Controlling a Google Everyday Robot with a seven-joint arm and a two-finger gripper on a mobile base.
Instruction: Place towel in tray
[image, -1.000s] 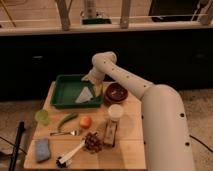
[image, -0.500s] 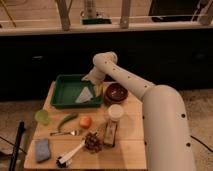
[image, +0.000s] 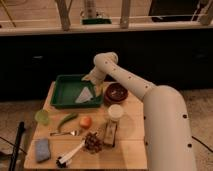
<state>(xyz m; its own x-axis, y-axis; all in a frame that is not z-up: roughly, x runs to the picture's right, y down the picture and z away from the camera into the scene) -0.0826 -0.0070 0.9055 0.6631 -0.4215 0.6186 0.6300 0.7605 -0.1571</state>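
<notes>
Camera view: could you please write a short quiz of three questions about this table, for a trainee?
1. True or false: the towel lies inside the green tray.
2. Which thing stands just beside the tray's right end? A. sponge B. dark bowl C. fork
3. Fill in: the gripper hangs over the far right corner of the ___.
Key: 1 true; 2 B; 3 tray.

Cream tubular arm (image: 131, 86), rounded; gripper (image: 92, 80), seemingly tan, over tray (image: 56, 91).
</notes>
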